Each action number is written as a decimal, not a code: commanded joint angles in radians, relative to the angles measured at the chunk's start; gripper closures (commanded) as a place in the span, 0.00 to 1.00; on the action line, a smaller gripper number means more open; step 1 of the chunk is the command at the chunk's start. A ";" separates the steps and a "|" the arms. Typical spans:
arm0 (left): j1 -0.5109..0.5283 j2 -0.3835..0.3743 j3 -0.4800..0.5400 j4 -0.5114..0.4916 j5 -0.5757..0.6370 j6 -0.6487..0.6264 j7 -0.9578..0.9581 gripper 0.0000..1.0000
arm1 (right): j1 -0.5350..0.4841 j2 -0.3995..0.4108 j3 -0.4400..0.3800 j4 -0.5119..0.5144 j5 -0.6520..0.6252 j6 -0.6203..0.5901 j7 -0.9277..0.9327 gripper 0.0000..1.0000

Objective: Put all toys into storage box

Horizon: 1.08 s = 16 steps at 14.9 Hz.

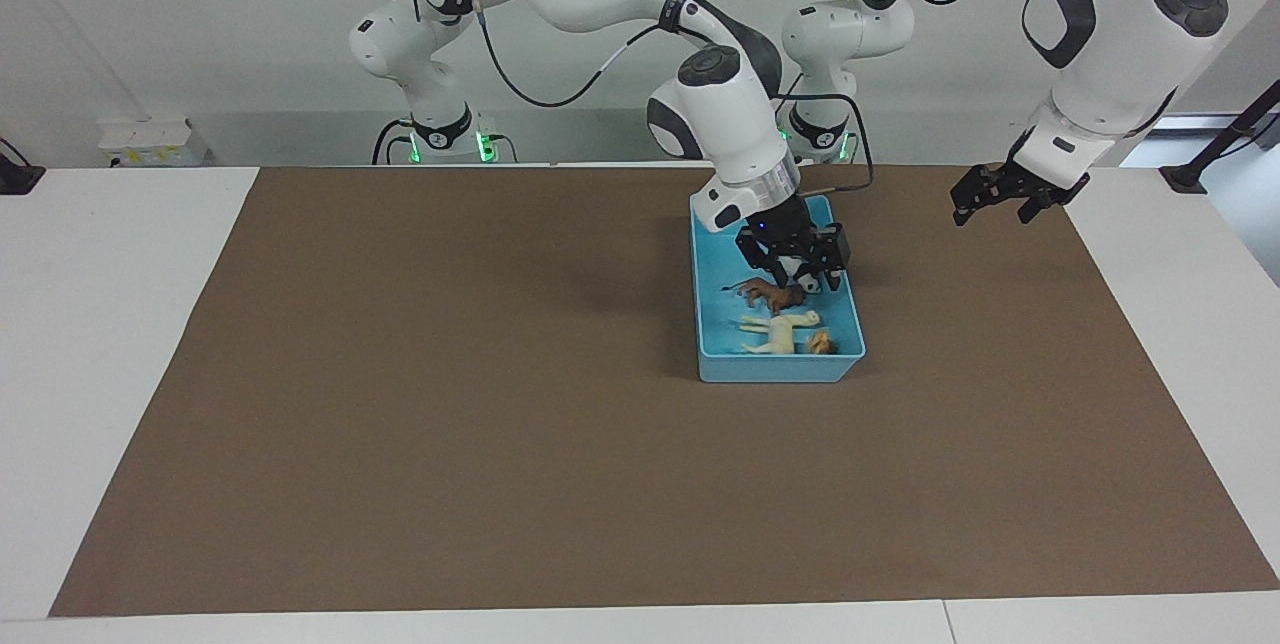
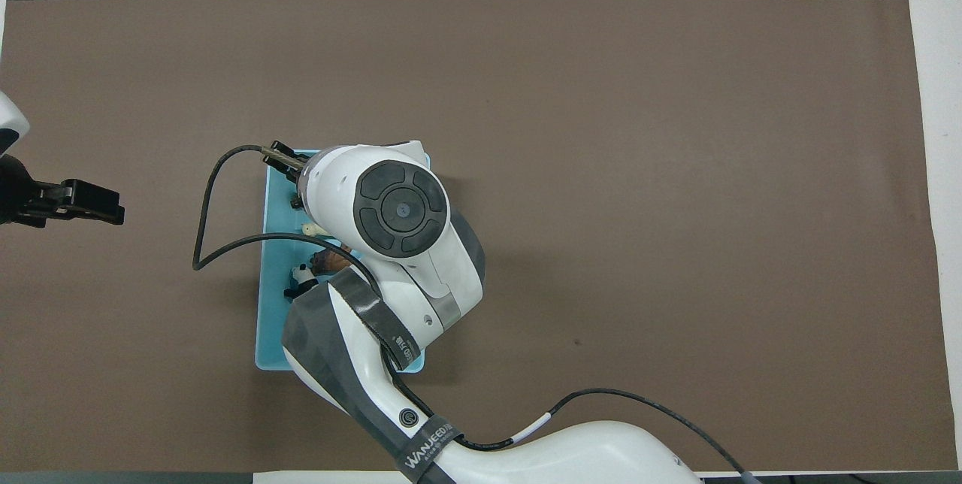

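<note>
The light blue storage box (image 1: 712,316) stands on the brown mat, toward the left arm's end. In it lie the brown lion (image 1: 775,297), the cream horse (image 1: 781,332) and the orange tiger (image 1: 822,344). My right gripper (image 1: 797,276) reaches across and is above the box, opening and empty, with the black-and-white panda (image 1: 803,273) in the box below it, beside the lion. In the overhead view the right arm covers most of the box (image 2: 272,319); the panda (image 2: 303,275) and the lion (image 2: 331,260) peek out. My left gripper (image 1: 1003,207) waits open and empty in the air over the mat's edge.
The brown mat (image 1: 450,404) covers most of the white table (image 1: 100,324). The right arm's cable (image 2: 207,213) loops out over the box's side toward the left arm's end.
</note>
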 commanded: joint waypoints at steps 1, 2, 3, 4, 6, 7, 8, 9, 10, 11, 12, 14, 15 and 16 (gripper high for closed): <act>-0.040 -0.019 0.013 -0.026 -0.005 0.014 0.001 0.00 | -0.027 -0.089 -0.027 0.002 -0.040 -0.086 0.019 0.00; -0.060 -0.017 0.019 -0.023 -0.005 0.006 -0.019 0.00 | -0.039 -0.135 -0.045 -0.011 -0.068 -0.114 0.016 0.00; -0.062 -0.006 0.021 -0.015 -0.005 0.008 -0.021 0.00 | -0.061 -0.162 -0.050 -0.011 -0.077 -0.158 0.008 0.00; -0.062 0.024 0.021 0.017 -0.005 -0.002 -0.021 0.00 | -0.102 -0.176 -0.055 -0.011 -0.079 -0.189 -0.028 0.00; -0.062 0.080 0.019 0.077 -0.005 -0.044 -0.021 0.00 | -0.182 -0.209 -0.056 -0.020 -0.079 -0.257 -0.155 0.00; -0.062 0.077 0.019 0.082 -0.007 -0.052 -0.021 0.00 | -0.241 -0.222 -0.056 -0.029 -0.079 -0.307 -0.262 0.00; -0.062 0.063 0.019 0.077 -0.007 -0.051 -0.024 0.00 | -0.304 -0.226 -0.056 -0.037 -0.080 -0.349 -0.408 0.00; -0.064 0.057 0.019 0.076 -0.007 -0.049 -0.024 0.00 | -0.355 -0.227 -0.058 -0.041 -0.079 -0.379 -0.543 0.00; -0.065 0.055 0.016 0.071 -0.005 -0.045 -0.021 0.00 | -0.419 -0.235 -0.058 -0.058 -0.083 -0.419 -0.687 0.00; -0.064 0.054 0.016 0.063 -0.005 -0.040 -0.021 0.00 | -0.456 -0.241 -0.074 -0.073 -0.094 -0.441 -0.799 0.00; -0.062 0.048 0.016 0.057 -0.005 -0.040 -0.022 0.00 | -0.467 -0.244 -0.122 -0.093 -0.111 -0.450 -0.923 0.00; -0.061 0.040 0.018 0.057 -0.005 -0.037 -0.022 0.00 | -0.512 -0.249 -0.177 -0.130 -0.123 -0.461 -1.094 0.00; -0.059 0.032 0.019 0.059 -0.005 -0.034 -0.022 0.00 | -0.544 -0.252 -0.194 -0.130 -0.134 -0.508 -1.142 0.00; -0.054 0.026 0.018 0.060 -0.005 -0.034 -0.022 0.00 | -0.565 -0.258 -0.203 -0.130 -0.151 -0.562 -1.167 0.00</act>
